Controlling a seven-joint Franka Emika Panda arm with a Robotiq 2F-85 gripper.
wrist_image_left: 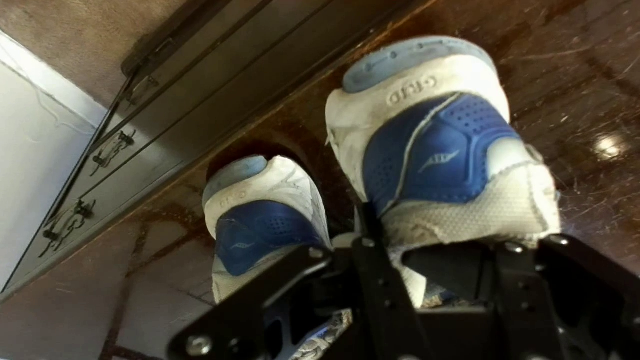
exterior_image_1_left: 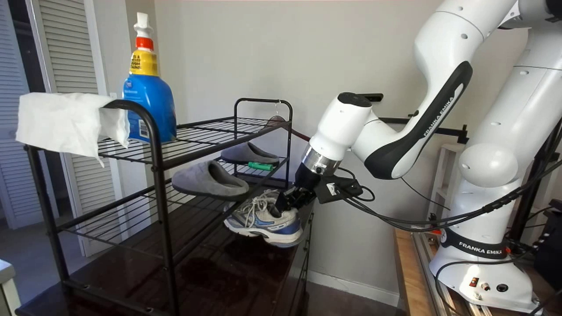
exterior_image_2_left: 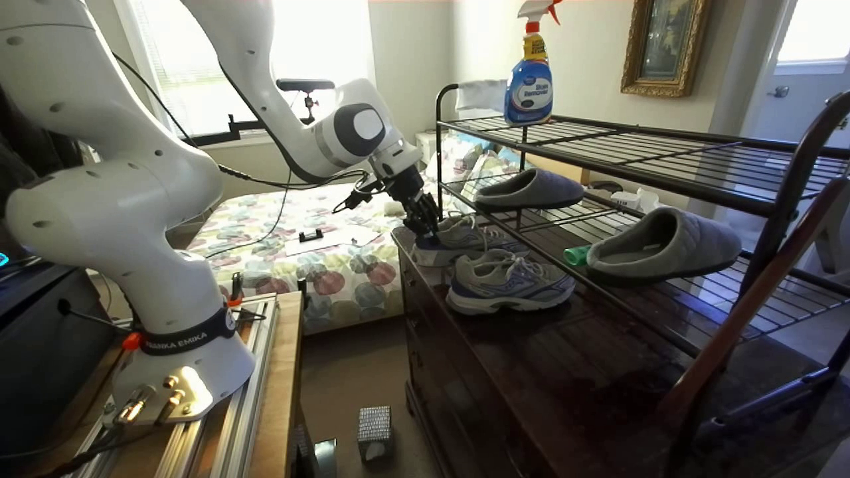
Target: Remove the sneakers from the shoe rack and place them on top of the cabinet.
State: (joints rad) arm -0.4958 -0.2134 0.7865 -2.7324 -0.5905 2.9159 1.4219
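Two grey-blue and white sneakers stand side by side on the dark cabinet (exterior_image_2_left: 551, 378), heels near its front edge. My gripper (exterior_image_2_left: 422, 226) is at the heel opening of the sneaker (exterior_image_2_left: 458, 240) farther from the wall. In the wrist view, one finger of the gripper (wrist_image_left: 442, 240) lies outside this sneaker (wrist_image_left: 440, 155), between the pair; the other goes into its opening, its tip hidden. I cannot tell whether the jaws press on it. The second sneaker (wrist_image_left: 270, 230) is just beside it, on my right, and also shows in an exterior view (exterior_image_2_left: 511, 285). The black shoe rack (exterior_image_1_left: 161, 202) stands on the cabinet.
Two grey slippers (exterior_image_1_left: 208, 180) (exterior_image_1_left: 248, 153) and a green item (exterior_image_1_left: 260, 166) are on the rack's middle shelf, close above the sneakers. A blue spray bottle (exterior_image_1_left: 147, 105) and white cloth (exterior_image_1_left: 61, 120) are on top. A reddish-brown wooden piece (exterior_image_2_left: 744, 299) leans at one rack end.
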